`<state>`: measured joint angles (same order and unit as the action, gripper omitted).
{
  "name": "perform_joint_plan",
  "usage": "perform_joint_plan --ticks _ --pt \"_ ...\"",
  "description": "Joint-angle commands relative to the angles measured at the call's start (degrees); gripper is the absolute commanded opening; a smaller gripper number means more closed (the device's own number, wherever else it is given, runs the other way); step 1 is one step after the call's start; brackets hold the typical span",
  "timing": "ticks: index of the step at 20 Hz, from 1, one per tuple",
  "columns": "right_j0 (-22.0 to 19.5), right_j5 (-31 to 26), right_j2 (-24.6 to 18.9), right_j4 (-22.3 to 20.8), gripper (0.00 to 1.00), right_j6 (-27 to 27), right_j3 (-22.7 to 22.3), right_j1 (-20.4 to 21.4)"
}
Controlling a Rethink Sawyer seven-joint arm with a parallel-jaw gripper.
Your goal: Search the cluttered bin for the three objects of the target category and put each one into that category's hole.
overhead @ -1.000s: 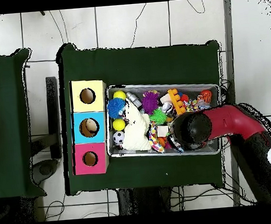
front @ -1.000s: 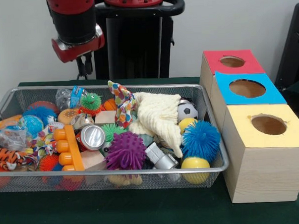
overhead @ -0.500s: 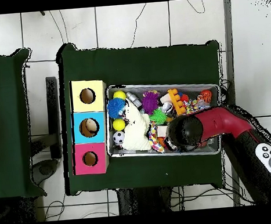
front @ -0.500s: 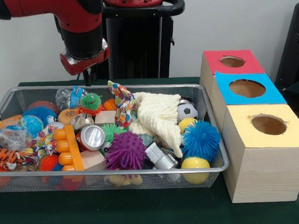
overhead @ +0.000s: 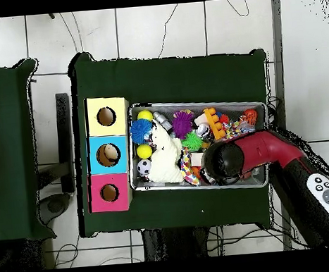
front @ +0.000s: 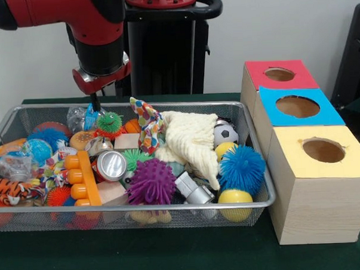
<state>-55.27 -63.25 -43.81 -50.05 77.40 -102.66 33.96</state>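
Observation:
My gripper (front: 96,104) hangs from the red and black arm (front: 98,37) over the bin's back left part. Its tip reaches down between a crushed clear plastic bottle (front: 82,117) and a green spiky toy (front: 109,122). The wire bin (front: 252,138) also holds a purple spiky ball (front: 151,181), a blue spiky ball (front: 241,167), yellow balls (front: 235,198), a small soccer ball (front: 225,133), a soda can (front: 111,165) and a cream cloth (front: 191,140). From overhead the arm's wrist (overhead: 222,162) hides the gripper and the toys under it.
Three wooden boxes with round holes stand beside the bin: red-topped (front: 279,74), blue-topped (front: 297,106), yellow-topped (front: 322,151). Overhead they form a column: yellow (overhead: 106,116), blue (overhead: 108,154), red (overhead: 109,192). An orange block toy (front: 81,178) and a tiger toy (front: 8,190) lie at the bin's left.
The arm moved slightly sideways over the bin and has come lower. The gripper's tip now is above the level of the bin's rim beside the green spiky toy. The toys have not moved.

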Motion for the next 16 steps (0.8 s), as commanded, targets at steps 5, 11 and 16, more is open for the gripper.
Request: perform_joint_plan --ticks 5,11,16 --pt "0.3 1.1 1.5 -5.0 1.00 -14.4 3.1 -1.0" --pt "0.7 0.9 2.4 -6.6 1.00 -14.0 3.5 -1.0" --pt "0.6 0.5 2.6 -7.3 1.00 -14.0 3.8 -1.5"
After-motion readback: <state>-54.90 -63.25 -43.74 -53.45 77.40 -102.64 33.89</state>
